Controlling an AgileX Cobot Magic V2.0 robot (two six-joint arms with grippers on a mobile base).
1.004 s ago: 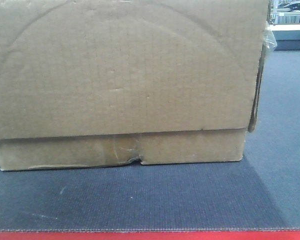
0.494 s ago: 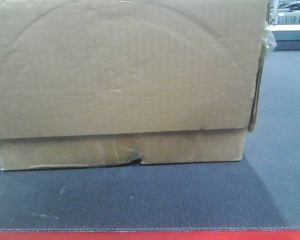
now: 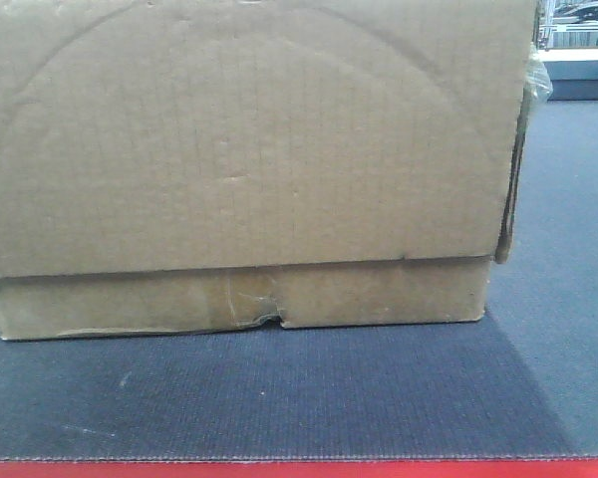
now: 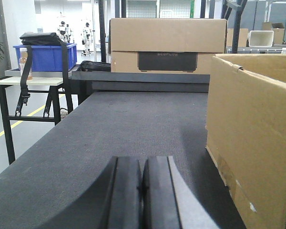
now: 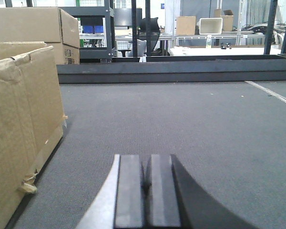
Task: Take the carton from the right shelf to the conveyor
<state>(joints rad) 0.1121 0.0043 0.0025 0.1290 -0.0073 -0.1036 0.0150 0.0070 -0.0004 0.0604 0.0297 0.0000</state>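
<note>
The carton point(image 3: 239, 149), a large brown corrugated box with a torn notch on its bottom edge, rests on the conveyor point(image 3: 279, 398), whose red strip runs along the near edge. My left gripper point(image 4: 143, 160) is shut and empty, low over the belt point(image 4: 133, 114), with the carton point(image 4: 252, 133) apart on its right. In the right wrist view my right gripper point(image 5: 147, 157) is also shut and empty, and the carton point(image 5: 19, 129) stands apart on its left. The shelf is out of view.
A second closed carton point(image 4: 167, 45) stands beyond the belt's far end. A blue bin point(image 4: 45, 57) sits on a side table to the left, off the belt. Stacked cartons point(image 5: 33, 26) and metal racks stand in the background.
</note>
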